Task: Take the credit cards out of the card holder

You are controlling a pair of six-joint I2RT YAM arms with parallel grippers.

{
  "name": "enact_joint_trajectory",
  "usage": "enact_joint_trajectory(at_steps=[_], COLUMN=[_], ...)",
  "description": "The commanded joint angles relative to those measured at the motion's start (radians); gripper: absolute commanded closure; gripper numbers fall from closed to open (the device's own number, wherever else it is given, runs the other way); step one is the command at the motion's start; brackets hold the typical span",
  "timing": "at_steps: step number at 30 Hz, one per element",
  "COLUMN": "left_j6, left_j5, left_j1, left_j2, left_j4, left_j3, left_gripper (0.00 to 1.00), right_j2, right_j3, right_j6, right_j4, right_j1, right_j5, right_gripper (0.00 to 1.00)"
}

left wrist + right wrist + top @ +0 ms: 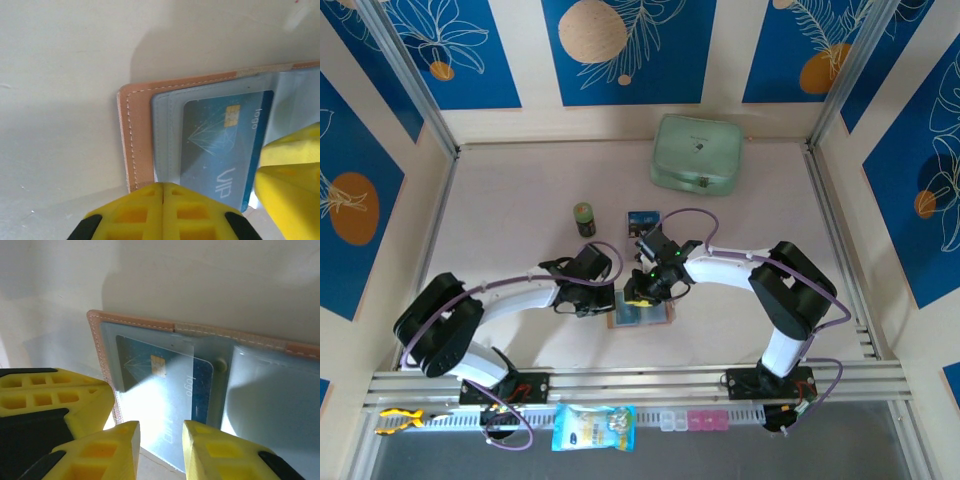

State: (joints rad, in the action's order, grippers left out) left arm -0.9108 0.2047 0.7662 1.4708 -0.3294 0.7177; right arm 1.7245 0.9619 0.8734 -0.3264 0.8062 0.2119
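The card holder (655,315) is laid open on the table (520,190) between the arms, with a credit card (200,382) seated in its clear pocket (162,125). The left gripper (162,200) is closed at the holder's edge. The right gripper (160,445) is parted narrowly at the card. If pocket film is pinched too, the holder may be dragged.

The tan-brown leather-like card holder (134,140) carried pale stitching and grey-blue clear pockets. The dark blue credit card (220,145) showed a gold chip, a pale fan-line drawing and white lettering. The right tool (160,435) was bright yellow; the rounded case (696,153) mint green.
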Motion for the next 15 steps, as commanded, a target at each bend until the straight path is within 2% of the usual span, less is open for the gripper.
enact_joint_trajectory(at_steps=[1, 15], left_j6=[0.006, -0.004], left_j5=[-0.004, 0.039], left_j1=[-0.009, -0.009], left_j2=[-0.032, 0.027], left_j4=[-0.002, 0.072], left_j3=[-0.002, -0.027], left_gripper=[0.96, 0.9], right_j2=[0.005, -0.001], right_j3=[-0.014, -0.02], right_j6=[0.014, 0.012], right_j4=[0.0, -0.005], right_j1=[0.009, 0.01], right_j5=[0.024, 0.024], right_gripper=[0.71, 0.71])
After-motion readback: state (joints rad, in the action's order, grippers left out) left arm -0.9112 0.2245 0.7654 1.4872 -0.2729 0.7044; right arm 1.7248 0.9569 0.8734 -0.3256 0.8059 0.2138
